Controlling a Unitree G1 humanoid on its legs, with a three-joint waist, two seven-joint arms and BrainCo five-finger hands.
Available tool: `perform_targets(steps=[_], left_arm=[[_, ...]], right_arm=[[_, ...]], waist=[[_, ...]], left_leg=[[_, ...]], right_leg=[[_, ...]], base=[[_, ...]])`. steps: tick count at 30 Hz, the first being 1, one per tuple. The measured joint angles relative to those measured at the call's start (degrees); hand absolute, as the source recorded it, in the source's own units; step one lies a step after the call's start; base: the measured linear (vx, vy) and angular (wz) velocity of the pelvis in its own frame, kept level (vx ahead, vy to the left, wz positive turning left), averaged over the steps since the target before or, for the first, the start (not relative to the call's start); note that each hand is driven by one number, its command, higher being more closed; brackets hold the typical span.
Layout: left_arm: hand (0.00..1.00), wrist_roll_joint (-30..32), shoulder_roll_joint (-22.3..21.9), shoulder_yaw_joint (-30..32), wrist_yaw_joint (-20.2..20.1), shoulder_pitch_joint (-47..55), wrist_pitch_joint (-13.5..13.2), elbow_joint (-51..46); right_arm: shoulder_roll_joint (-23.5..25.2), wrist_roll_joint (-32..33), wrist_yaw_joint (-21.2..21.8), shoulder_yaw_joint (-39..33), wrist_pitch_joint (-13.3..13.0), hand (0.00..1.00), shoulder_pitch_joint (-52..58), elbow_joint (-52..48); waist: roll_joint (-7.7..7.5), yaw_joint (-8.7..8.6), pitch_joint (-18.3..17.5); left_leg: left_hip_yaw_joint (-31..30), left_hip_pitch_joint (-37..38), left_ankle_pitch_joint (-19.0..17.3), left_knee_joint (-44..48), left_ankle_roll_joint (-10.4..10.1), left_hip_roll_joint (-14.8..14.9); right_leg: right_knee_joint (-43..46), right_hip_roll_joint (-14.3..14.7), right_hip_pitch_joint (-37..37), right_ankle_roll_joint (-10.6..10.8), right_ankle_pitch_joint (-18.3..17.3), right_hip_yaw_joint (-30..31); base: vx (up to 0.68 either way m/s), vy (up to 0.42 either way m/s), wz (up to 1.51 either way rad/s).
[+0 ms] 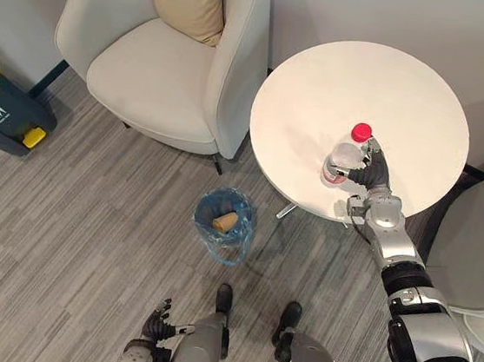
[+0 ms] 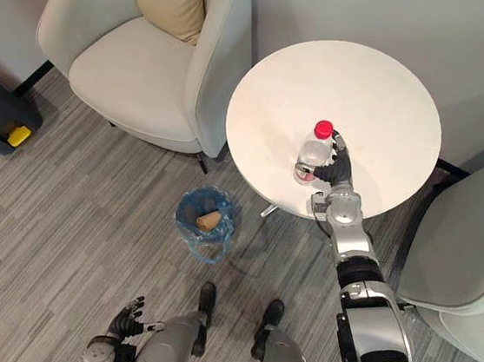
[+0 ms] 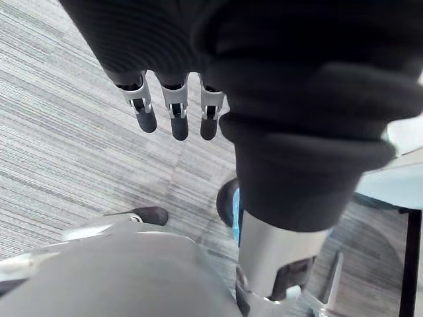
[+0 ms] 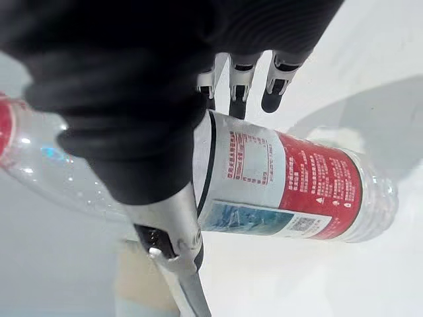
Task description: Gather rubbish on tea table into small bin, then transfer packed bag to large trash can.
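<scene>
Right wrist view is my reference for the grasp. The right hand (image 1: 367, 171) is only starting to close round the bottle (image 1: 345, 151), with the fingers (image 4: 239, 84) nearly straight beyond its far side and the thumb (image 4: 173, 241) across the near side, at label height. The bottle stands upright on the round white tea table (image 1: 367, 77), towards the edge nearest me.

Procedure for this step, as I judge it:
1. Confirm firm contact on both sides before lifting. The wall is thin plastic and will likely flex, so I apply moderate pressure only.
2. Lift straight up until the base clears the table top.
3. Carry the bottle out over the table edge to the small bin (image 1: 205, 234), which stands on the floor near the table's foot, lined with a blue bag and already holding a brownish item (image 1: 226, 221).
4. Release low over the opening, since a light bottle may bounce off the rim.

The bottle is clear, with a red cap and a red-and-white label. It looks empty or nearly so.

The left hand (image 1: 156, 321) hangs low at my side, fingers relaxed and empty.
</scene>
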Motion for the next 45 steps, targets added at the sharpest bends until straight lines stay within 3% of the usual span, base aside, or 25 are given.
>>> perform_targets(steps=[14, 26, 28, 31, 35, 45], left_arm=[[0.0, -0.6, 0.0, 0.0, 0.2, -1.7, -0.1, -0.1], [0.0, 1.6, 0.2, 0.1, 0.8, -1.6, 0.7, 0.6], [0.0, 1.8, 0.6, 0.1, 0.8, -1.1, 0.8, 1.7], [0.0, 2.9, 1.0, 0.1, 0.3, -1.0, 0.9, 2.8], [0.0, 4.0, 1.0, 0.1, -0.4, -0.8, 0.9, 2.9], [0.0, 4.0, 0.7, 0.1, -0.5, 0.8, 0.9, 4.6]], right_arm=[[-1.5, 1.0, 0.0, 2.0, 0.6, 1.0, -2.4, 0.2], [0.5, -4.6, 0.2, 1.9, -0.5, 1.0, 19.0, -31.9], [2.1, -5.3, 0.7, 2.0, -0.7, 1.0, 23.4, -37.3], [2.9, -6.5, 2.2, 2.0, -1.7, 1.0, 28.6, -42.7], [4.3, -7.3, 3.9, 2.0, -2.6, 1.0, 34.5, -48.2], [7.6, -9.3, 6.2, 3.7, -3.4, 1.0, 41.9, -55.5]], waist=[[0.1, 0.91, 2.3], [-0.68, -0.69, 1.9], [-1.49, -1.7, 0.1], [-2.26, -1.87, -1.8], [-2.56, -2.01, -4.8], [-2.53, -3.38, -8.3]], left_leg=[[-1.5, -1.2, 0.0, 1.1, 0.0, -0.1], [-0.3, 3.1, 0.0, -0.8, 0.1, -0.8], [-0.1, 3.4, 0.0, -1.2, 0.1, -0.8], [0.4, 5.3, 0.0, -2.3, 0.1, -0.8], [0.4, 6.7, -0.1, -3.1, 0.2, -0.9], [0.8, 10.8, -0.2, -4.8, 0.3, -0.6]], right_leg=[[0.5, -0.2, 0.0, 0.0, 0.0, -1.3], [1.0, -0.9, 2.3, 0.6, -0.4, 0.1], [0.9, -1.0, 2.4, 1.4, -0.9, 0.2], [0.3, -0.9, 3.8, 1.4, -1.0, 0.5], [-0.9, -0.7, 5.5, 1.4, -0.9, 0.3], [-2.1, -0.1, 9.1, 1.5, -0.9, 0.6]], base=[[-0.01, -0.003, 0.05], [-0.01, 0.005, -0.04], [0.0, -0.005, -0.05], [0.03, 0.0, -0.05], [0.05, 0.002, 0.03], [0.02, -0.004, -0.02]])
